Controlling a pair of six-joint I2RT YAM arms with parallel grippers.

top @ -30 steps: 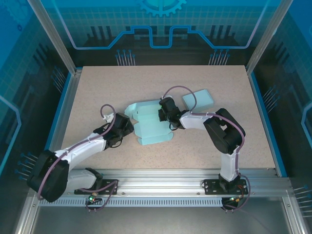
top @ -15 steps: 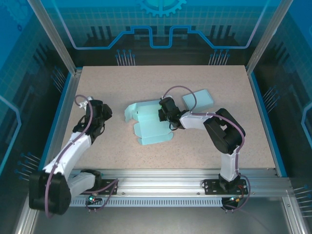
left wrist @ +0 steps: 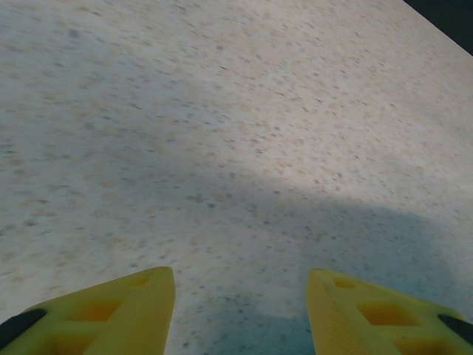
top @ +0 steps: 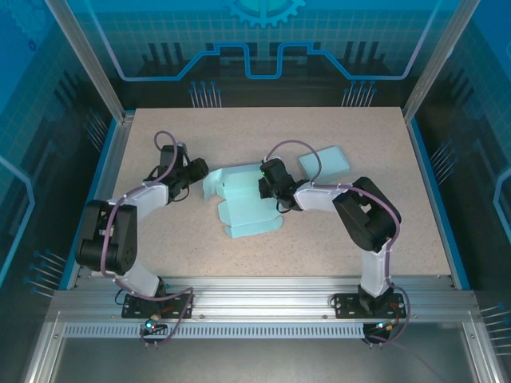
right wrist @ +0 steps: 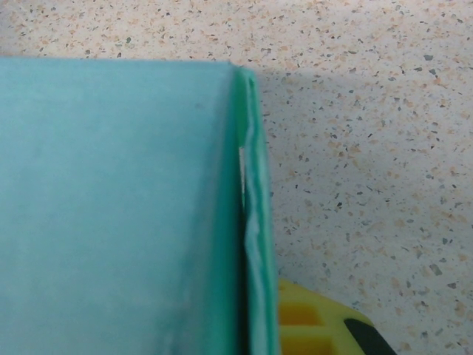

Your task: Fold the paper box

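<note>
The left pincer lies low over the tabletop at about 9 o'clock from the paper box, with its tips pointing toward the box's left flap. It is just beside that flap, and a narrow strip of bare surface separates them. In the left wrist view its two yellow fingers stand roughly half spread. Only speckled tabletop and the pincer's own shadow lie between them, so it grips nothing and touches nothing.

The right pincer is at the box's 3 o'clock edge, closed down tight on a raised teal wall of the box. In the right wrist view that wall runs upright through the middle of the picture. One yellow finger presses against its outer face at 5 o'clock. The other finger is hidden behind the teal panel.

The paper box sits near the middle of the tabletop, partly folded. It has upright flaps on its far and left sides and a flatter panel spreading toward 6 o'clock.

A second pale teal paper piece lies flat at about 2 o'clock from the box, well apart from it and beyond the right arm's cable. The right arm's forearm stretches across the tabletop from 4 o'clock and covers the surface beside the box on that side.
</note>
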